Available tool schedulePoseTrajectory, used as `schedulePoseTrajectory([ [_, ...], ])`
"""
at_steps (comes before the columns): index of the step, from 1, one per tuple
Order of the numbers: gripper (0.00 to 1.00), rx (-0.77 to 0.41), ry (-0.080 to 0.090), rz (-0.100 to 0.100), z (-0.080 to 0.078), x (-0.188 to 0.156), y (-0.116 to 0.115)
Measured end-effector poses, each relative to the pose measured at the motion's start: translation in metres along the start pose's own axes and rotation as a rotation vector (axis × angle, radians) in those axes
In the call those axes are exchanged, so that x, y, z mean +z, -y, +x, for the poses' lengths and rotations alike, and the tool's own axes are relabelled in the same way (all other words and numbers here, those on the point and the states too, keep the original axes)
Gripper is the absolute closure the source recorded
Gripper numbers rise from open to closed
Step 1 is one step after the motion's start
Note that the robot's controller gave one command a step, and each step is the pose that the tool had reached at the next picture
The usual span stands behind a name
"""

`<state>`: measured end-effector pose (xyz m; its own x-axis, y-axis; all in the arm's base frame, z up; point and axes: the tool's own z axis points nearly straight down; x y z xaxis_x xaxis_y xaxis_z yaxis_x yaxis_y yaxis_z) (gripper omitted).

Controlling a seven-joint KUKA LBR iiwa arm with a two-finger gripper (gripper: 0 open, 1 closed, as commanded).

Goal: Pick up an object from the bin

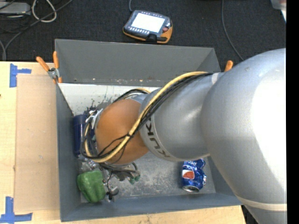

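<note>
My gripper (pixel 114 175) reaches down into the front left part of the bin, mostly hidden under the arm's orange cover. A green, lumpy, pepper-shaped thing (pixel 92 186) lies right beside it in the front left corner, touching or nearly touching its lower end. A dark blue oblong thing (pixel 78 134) lies along the left wall, just left of the gripper and partly hidden by cables.
A crushed blue Pepsi can (pixel 192 175) lies near the front wall, right of the middle. The big grey arm covers the bin's middle and right side. The bin's walls stand close on the left and front of the gripper.
</note>
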<state>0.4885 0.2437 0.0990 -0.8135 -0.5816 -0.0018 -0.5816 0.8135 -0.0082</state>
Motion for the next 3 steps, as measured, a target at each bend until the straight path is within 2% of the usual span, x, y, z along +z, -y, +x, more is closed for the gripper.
schedulePoseTrajectory([
  [1,0.0,-0.212,0.006,0.0,-0.0002,0.0288,-0.0004],
  [2,1.0,-0.416,0.006,0.004,0.0028,0.0281,-0.0058],
  [3,1.0,-0.415,0.006,0.004,0.0028,0.028,-0.0057],
])
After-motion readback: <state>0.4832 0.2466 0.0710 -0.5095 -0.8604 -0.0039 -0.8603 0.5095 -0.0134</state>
